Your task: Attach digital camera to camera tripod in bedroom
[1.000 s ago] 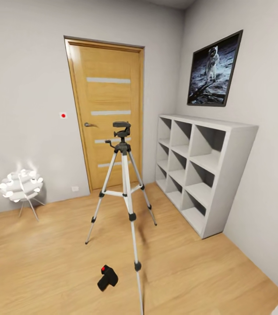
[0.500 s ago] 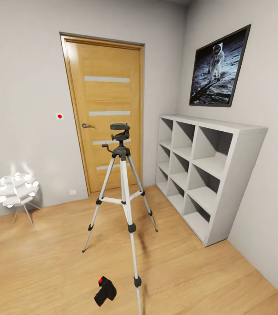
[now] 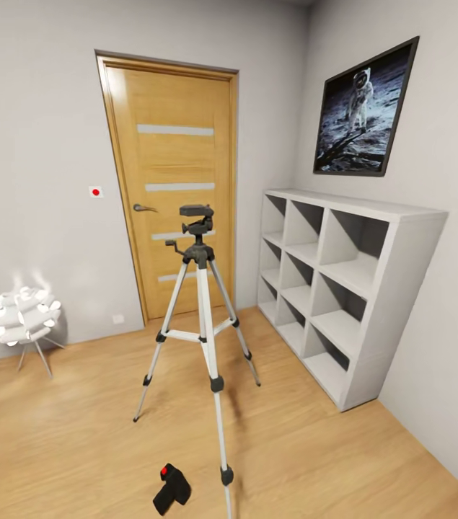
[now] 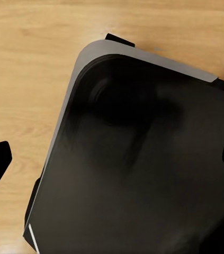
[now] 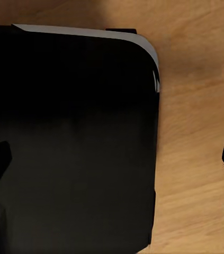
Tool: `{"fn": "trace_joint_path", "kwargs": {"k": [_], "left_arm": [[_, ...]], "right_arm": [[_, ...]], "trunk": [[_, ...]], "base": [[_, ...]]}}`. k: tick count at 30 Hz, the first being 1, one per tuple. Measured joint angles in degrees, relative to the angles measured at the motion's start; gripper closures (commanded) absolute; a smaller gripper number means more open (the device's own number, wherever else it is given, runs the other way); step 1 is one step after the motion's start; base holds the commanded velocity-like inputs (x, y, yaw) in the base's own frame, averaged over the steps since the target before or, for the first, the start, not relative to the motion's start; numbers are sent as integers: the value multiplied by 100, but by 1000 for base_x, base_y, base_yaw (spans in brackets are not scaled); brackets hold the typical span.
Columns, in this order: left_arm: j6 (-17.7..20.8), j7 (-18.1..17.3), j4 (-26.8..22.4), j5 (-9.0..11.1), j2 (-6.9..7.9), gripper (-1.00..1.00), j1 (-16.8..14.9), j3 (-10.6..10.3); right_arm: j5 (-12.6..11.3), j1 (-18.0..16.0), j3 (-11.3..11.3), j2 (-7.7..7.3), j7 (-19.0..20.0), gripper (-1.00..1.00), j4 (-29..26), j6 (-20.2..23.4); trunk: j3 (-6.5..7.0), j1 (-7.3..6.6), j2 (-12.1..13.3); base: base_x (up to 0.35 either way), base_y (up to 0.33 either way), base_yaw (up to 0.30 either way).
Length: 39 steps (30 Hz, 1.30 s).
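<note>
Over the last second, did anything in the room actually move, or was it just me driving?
Only the view moved: the head camera closed in, so everything shifted in frame. The camera tripod stands as before, nothing on its head; the digital camera lies on the floor by its near leg. Nothing was grasped or released.

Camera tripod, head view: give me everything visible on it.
The camera tripod stands upright on the light wood floor, in front of the wooden door. It has three thin silver legs spread wide, with black joints and feet, braces to a centre column, and a black head with a handle sticking out to the side. The head's top plate is bare. The digital camera lies on the floor beside the nearest leg; contact can't be judged.
</note>
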Motion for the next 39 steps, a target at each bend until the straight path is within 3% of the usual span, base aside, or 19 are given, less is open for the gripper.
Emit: {"fn": "trace_joint_path", "kwargs": {"k": [28, 39], "left_arm": [[-1, 0, 0, 0, 4, -100, 0, 0], [-18, 0, 0, 9, 3, -100, 0, 4]], "right_arm": [[14, 0, 22, -6, 19, -100, 0, 0], [15, 0, 18, 43, 21, -100, 7, 3]], "trunk": [[0, 0, 0], [0, 3, 0]], "base": [[314, 0, 0], [0, 0, 0]]}}
